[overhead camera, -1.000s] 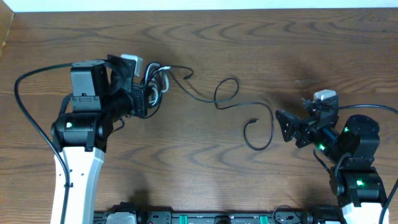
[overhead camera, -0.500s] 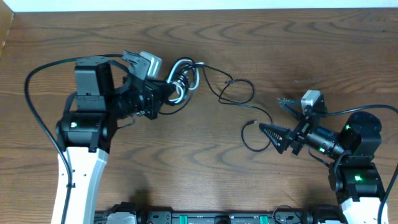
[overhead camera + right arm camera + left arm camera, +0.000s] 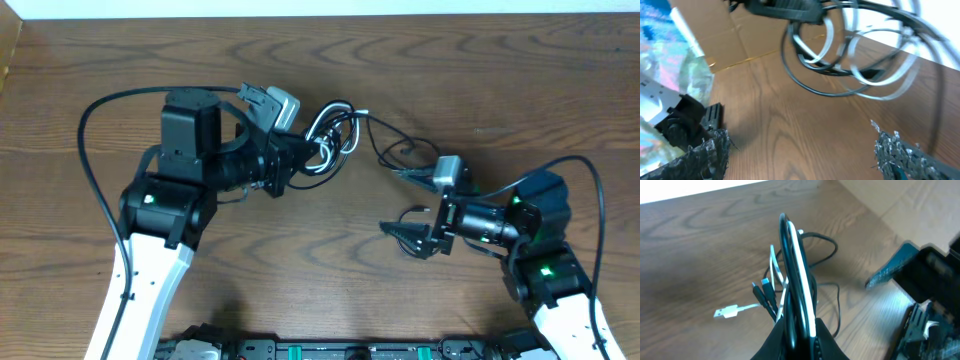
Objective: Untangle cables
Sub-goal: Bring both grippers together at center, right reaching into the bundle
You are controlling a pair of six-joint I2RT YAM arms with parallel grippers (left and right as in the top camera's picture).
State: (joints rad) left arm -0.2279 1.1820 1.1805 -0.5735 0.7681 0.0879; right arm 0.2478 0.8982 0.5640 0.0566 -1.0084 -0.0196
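Near the middle of the table (image 3: pixel 150 60), the left gripper (image 3: pixel 298 158) is clamping shut on the looped black and white cables (image 3: pixel 335 135). One black strand is trailing rightward, where the right gripper (image 3: pixel 405 203) is hovering wide open, holding nothing.

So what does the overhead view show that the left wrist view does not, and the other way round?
Only overhead: the left arm's white forearm. Only left wrist: a white plug end and small black plugs. Both: the looped cables, black and white, pinched in the left gripper, and the open right gripper.
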